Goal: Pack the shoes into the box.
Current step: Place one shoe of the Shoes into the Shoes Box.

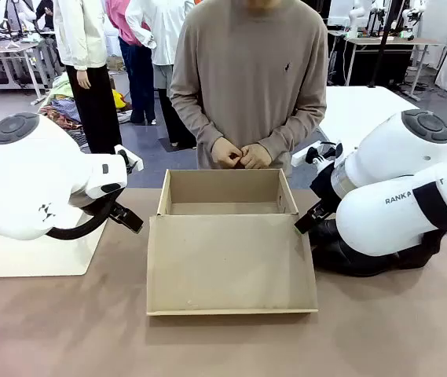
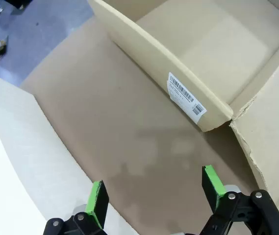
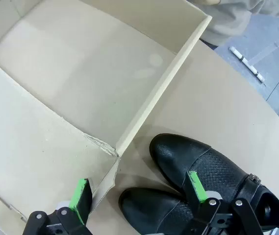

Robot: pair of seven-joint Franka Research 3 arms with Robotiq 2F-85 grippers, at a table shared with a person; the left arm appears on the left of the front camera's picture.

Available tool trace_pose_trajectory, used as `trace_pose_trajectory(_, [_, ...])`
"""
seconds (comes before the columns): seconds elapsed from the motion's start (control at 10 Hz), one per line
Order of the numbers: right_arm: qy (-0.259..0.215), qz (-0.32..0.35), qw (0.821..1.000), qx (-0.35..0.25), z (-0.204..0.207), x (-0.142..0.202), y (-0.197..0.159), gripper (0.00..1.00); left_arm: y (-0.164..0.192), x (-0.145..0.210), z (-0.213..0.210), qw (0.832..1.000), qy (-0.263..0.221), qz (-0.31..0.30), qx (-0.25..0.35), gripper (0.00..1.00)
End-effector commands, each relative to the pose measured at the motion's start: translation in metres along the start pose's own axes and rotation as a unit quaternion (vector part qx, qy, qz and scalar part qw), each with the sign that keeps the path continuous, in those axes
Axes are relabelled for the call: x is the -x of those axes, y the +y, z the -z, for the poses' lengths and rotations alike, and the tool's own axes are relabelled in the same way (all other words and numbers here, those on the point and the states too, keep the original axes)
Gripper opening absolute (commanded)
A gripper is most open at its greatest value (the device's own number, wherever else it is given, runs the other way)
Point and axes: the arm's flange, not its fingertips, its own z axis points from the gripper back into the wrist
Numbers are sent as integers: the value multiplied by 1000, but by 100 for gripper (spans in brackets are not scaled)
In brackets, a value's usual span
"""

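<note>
Jaws on both arms are standing spread wide, gripping nothing. The left gripper (image 2: 155, 183) is hovering over bare tabletop (image 2: 105, 122) beside the box (image 1: 221, 185), which is sitting open mid-table, lid lying toward the robot's edge. The right gripper (image 3: 137, 180) is hanging above the shoes (image 3: 190, 157), lying outside the box, toward the tabletop's right edge.

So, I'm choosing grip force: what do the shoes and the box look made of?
The shoes: probably black leather, soft sheen, perforated panels, metal-looking strap buckle. The box: plain tan cardboard, matte, with a torn fibrous corner edge.
</note>
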Motion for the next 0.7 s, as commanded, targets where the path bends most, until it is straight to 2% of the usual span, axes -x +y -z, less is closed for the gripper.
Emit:
trace_pose_trajectory(0.0, [0, 0, 1000, 0, 0, 0, 0, 100, 0, 0, 0, 1000, 0, 0, 0, 100])
trace_pose_trajectory(0.6, [0, 0, 1000, 0, 0, 0, 0, 100, 0, 0, 0, 1000, 0, 0, 0, 100])
